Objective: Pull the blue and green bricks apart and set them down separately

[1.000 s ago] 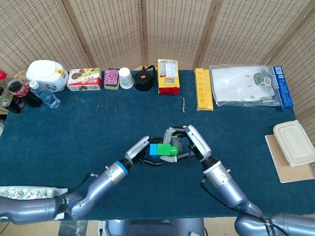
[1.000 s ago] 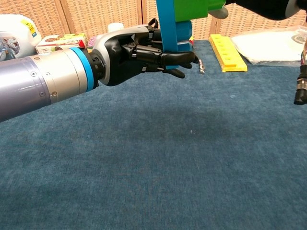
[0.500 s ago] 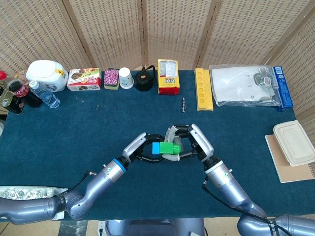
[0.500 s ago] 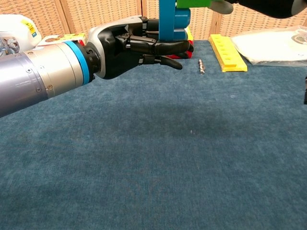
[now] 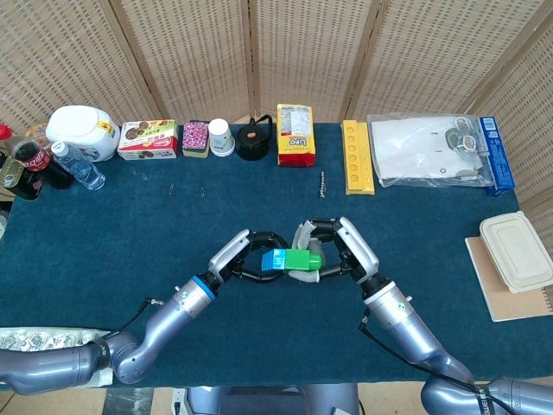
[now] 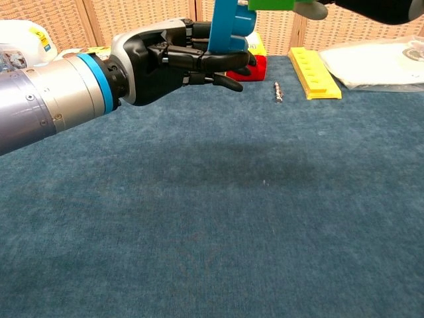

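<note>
Head view shows the fingers (image 5: pixel 259 251) of the left hand (image 5: pixel 244 257) wrapped around the blue brick (image 5: pixel 275 259), while the right hand (image 5: pixel 333 251) has its fingers clamped on the green brick (image 5: pixel 302 259); the two bricks meet end to end, held up over the middle of the blue table (image 5: pixel 130 225) and not resting on it. Compared with a second ago, the left hand has drawn a little further toward its own side and the pair has risen slightly, and in the chest view the blue brick (image 6: pixel 228 30) now leans at an angle instead of standing straight against the green brick (image 6: pixel 271 4) above it. I read that tilt as the joint starting to give, a prying motion rather than a straight pull, though the seam is partly behind fingers and cropped by the frame edge, so I cannot say whether the studs have actually let go. If they have, the separation is nearly done and what remains is to carry each brick out to its own patch of cloth. Further out, the yellow strip (image 5: pixel 358 156), the yellow packet (image 5: pixel 295 135) and the row of snacks along the far edge sit well apart from the work.
</note>
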### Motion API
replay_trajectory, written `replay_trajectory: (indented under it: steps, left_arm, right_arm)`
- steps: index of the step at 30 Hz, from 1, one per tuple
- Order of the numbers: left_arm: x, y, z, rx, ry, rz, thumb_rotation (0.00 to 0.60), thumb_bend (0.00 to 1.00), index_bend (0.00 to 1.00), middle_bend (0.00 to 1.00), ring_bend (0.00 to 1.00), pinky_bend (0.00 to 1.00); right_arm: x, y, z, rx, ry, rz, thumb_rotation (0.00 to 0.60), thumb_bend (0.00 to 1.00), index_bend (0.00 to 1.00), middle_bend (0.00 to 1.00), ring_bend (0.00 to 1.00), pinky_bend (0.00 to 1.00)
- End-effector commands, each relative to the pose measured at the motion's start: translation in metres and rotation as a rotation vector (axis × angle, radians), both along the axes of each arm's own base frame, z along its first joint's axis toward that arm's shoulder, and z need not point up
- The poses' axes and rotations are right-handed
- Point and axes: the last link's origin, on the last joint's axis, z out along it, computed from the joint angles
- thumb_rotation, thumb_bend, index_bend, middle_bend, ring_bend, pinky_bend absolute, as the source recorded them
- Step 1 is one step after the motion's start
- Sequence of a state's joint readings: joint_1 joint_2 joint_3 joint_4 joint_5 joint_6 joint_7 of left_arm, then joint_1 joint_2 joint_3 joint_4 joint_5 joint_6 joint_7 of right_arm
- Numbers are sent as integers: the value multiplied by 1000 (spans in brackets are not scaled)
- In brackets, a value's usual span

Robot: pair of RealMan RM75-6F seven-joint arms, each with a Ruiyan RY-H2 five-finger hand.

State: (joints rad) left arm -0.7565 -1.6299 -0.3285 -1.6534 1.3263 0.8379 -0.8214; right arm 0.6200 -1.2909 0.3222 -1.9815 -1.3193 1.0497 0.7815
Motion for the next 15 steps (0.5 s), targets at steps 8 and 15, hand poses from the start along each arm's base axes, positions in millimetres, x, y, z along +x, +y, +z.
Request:
replay_trajectory:
  steps: [8,15]
  left_arm:
    - [-1,1,1,1,-17,6,600,408,741,507,366,366]
    - [4,-1,0,-9,-26,-11,600,402,740,508,366,366]
  right_arm:
    - [-1,-1,-1,-20,43,14,600,128,799,738,776,786]
    - [1,-1,-9,-24,84,33,600,128,799,738,776,786]
